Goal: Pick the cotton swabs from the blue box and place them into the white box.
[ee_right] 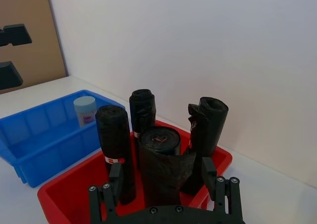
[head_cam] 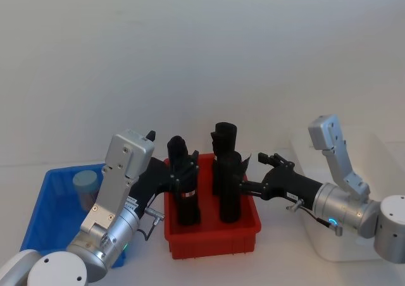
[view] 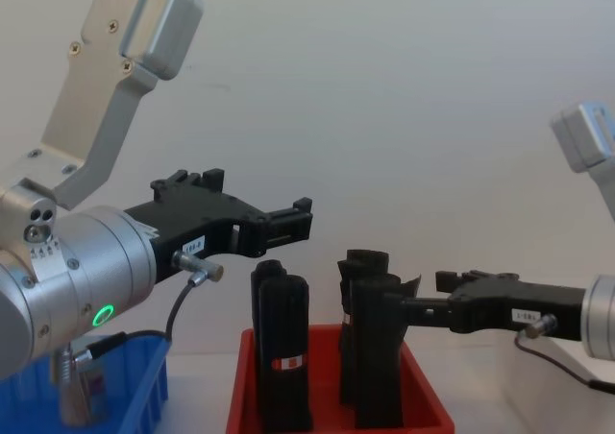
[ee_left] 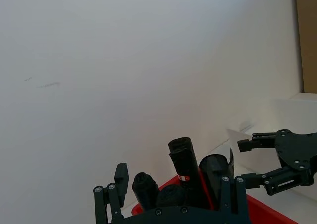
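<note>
I am holding my left gripper [view: 300, 219] out over the near left corner of the red bin [head_cam: 212, 238], its fingers spread apart and gripping nothing. The cotton swabs [head_cam: 86, 188] are sitting upright in the blue box [head_cam: 44, 205], a single tub with a pale lid near the box's far wall, off to the left of my left gripper and below it, well apart from the fingers. My left arm is crossing above the blue box's right side.

I am reaching my right gripper [head_cam: 266, 164] in from the right, level with the tops of the black rolls [head_cam: 207, 180] standing in the red bin, and its fingers are parted too, with nothing between them. It is hovering just beside the rightmost roll. The white box [head_cam: 345, 242] is lying under my right arm, to the right of the red bin, so the red bin is standing between the two boxes.
</note>
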